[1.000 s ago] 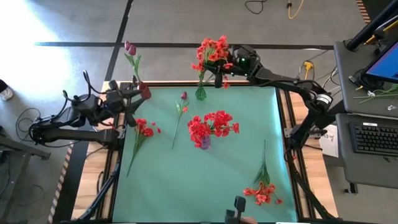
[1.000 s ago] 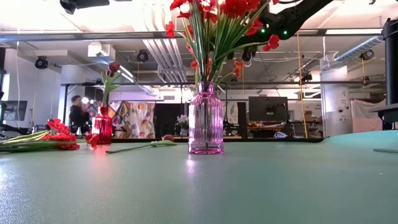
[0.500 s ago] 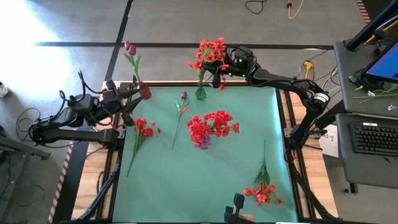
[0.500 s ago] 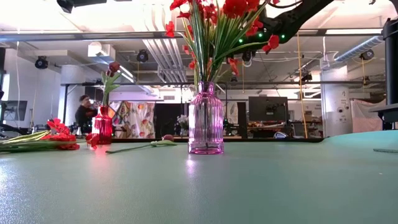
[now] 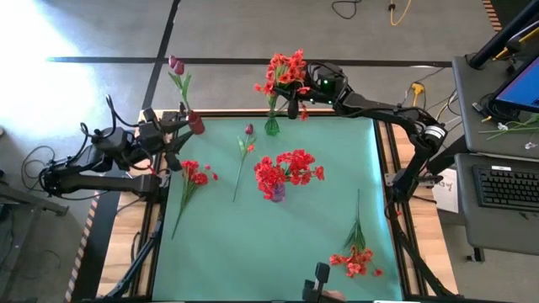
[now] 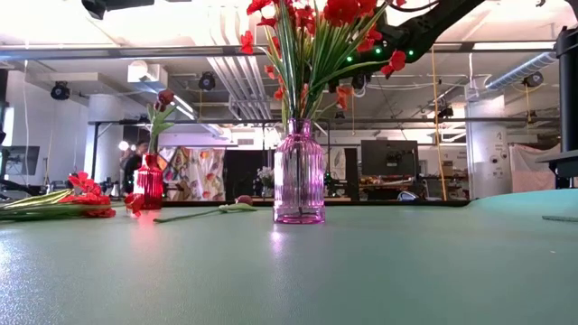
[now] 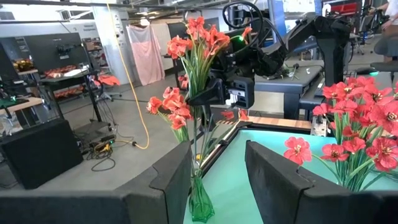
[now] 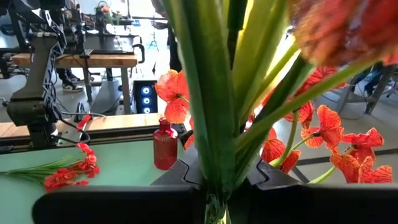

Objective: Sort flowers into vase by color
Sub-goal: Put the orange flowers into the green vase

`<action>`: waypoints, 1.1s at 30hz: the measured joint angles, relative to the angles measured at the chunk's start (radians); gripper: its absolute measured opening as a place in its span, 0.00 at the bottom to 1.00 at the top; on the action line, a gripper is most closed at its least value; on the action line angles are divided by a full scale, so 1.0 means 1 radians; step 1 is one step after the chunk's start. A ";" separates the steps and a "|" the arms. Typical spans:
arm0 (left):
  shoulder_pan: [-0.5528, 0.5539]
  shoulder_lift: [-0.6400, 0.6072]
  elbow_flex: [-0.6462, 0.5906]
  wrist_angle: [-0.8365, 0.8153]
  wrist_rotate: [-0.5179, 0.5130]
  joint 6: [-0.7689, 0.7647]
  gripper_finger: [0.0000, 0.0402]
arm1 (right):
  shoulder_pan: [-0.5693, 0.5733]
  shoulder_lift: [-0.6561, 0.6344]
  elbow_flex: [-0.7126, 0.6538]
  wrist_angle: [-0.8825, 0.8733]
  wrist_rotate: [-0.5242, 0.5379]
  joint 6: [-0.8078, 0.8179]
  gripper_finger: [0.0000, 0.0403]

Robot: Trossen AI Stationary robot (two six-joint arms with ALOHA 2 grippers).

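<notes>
Green matting covers the surface, with a workshop floor and desks beyond. At its middle a pink vase already holds a full bunch of red flowers. At the far edge the right end effector is clenched on the stems of an orange-red spray, whose stem ends sit in a small green vase. A red vase at the far left corner holds two magenta buds. The left end effector waits just beside it, fingers parted and holding nothing.

Still lying loose are three stems: a red spray on the left, a single bud near the middle, and another spray at the near right. So the sorting looks a bit over half done. Nothing blocks these stems, though the middle bunch spreads wide.
</notes>
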 joint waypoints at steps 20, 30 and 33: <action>0.000 0.000 0.000 0.000 0.000 0.000 0.35 | 0.019 0.000 0.000 -0.008 0.001 0.008 0.07; 0.000 0.000 0.000 0.000 0.000 0.000 0.35 | 0.026 0.000 0.000 -0.008 0.003 -0.001 0.07; 0.000 0.000 0.000 0.000 0.000 0.000 0.35 | 0.026 0.001 0.000 -0.008 0.035 -0.003 0.07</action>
